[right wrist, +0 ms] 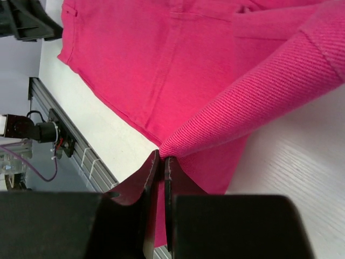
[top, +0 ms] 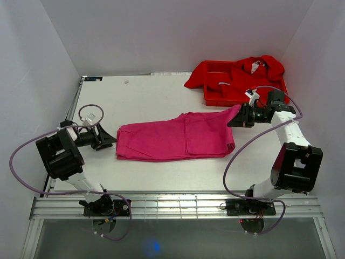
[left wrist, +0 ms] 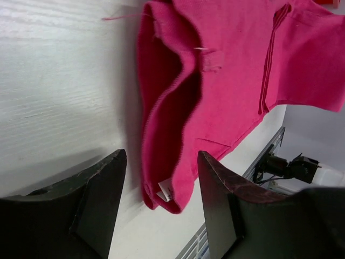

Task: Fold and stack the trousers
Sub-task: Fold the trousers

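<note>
The trousers (top: 175, 137) lie flat across the middle of the white table (top: 135, 97), a magenta-pink slab of folded cloth running left to right, with one corner pulled up at the far right.

On the left, the left gripper (top: 111, 139) sits low over the table, pointing at the left end of the cloth. Its wrist view shows the left gripper (left wrist: 161, 156) with its two dark fingers (left wrist: 102, 199) spread wide and nothing between them. The end of the trousers (left wrist: 215, 91) lies just ahead of the tips, its layers gaping a little, with a small white label (left wrist: 166, 193) poking out at the corner nearest the fingers. I can't tell whether either finger touches the fabric.

Through the middle the cloth lies in smooth layers, and a seam runs across it about halfway along.

On the right, the right gripper (top: 237, 120) holds the far right corner up off the table. From that wrist, the right gripper (right wrist: 161, 159) has its jaws pressed together on a rolled fold of the trousers (right wrist: 253, 102), and the cloth stretches away from the pinch down to the flat part.

Just behind that gripper is a red tray (top: 215, 101) at the far right of the table, with bright red garments (top: 259, 67) heaped in it and spilling over its left side
</note>
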Available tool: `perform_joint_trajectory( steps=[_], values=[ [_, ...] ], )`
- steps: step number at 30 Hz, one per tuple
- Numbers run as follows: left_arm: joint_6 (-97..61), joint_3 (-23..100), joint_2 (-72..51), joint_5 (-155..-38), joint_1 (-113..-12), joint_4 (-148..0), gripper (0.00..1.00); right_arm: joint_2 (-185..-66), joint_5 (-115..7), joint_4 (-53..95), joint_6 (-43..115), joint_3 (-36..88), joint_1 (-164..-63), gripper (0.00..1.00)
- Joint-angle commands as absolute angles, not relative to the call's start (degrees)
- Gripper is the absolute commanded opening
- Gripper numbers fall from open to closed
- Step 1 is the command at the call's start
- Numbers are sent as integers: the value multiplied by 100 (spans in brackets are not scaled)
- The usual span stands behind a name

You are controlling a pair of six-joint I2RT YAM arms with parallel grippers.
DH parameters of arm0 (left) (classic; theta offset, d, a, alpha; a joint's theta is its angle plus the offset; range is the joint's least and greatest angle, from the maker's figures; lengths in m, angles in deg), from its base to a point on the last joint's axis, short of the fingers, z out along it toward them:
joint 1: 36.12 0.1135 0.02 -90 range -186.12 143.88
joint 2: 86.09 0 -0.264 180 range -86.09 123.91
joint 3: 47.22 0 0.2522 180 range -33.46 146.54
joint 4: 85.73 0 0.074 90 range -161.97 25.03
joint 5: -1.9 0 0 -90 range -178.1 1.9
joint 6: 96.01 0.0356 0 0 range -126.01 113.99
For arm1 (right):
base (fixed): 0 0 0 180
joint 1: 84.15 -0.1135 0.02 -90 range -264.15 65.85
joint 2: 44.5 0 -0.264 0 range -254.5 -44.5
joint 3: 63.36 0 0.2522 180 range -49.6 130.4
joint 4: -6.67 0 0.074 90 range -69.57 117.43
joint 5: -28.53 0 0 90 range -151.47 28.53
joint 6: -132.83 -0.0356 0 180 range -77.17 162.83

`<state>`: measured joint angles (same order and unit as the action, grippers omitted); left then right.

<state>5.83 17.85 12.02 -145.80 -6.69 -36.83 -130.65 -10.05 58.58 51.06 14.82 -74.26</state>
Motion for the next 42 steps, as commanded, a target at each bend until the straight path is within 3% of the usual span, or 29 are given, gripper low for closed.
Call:
perform_joint_trajectory(
  steps=[1,7,15,18,19,25,26,28,42],
  values=[
    [138,1796,1428,-14479,-764,-3989,66,-12809,-811,5305,4539,1763,-7877,8],
    [93,1822,1692,-14646,-983,-3998,59,-12993,-1040,4636,3880,1816,-8853,8],
    [-90,1577,1569,-14945,-1001,-4191,63,-13450,-1093,3933,3387,1974,-9812,8],
    [-222,1567,1630,-14805,-1019,-4323,53,-13617,-1093,3775,3203,2079,-10049,8],
    [-258,1594,1700,-14735,-1054,-4375,45,-13652,-1093,3635,3141,2106,-10171,8],
    [-415,1550,1850,-14717,-1309,-4612,19,-14004,-1207,2984,2579,2238,-10769,8],
    [-451,1506,1868,-14725,-1326,-4656,10,-14056,-1207,2748,2474,2238,-10840,8],
    [-478,1488,1894,-14726,-1379,-4692,0,-14232,-1242,2527,2185,2247,-11050,8],
    [-1128,1102,1850,-14699,-1739,-5342,0,-15672,-1497,1410,708,3212,-12211,8]
  ],
)
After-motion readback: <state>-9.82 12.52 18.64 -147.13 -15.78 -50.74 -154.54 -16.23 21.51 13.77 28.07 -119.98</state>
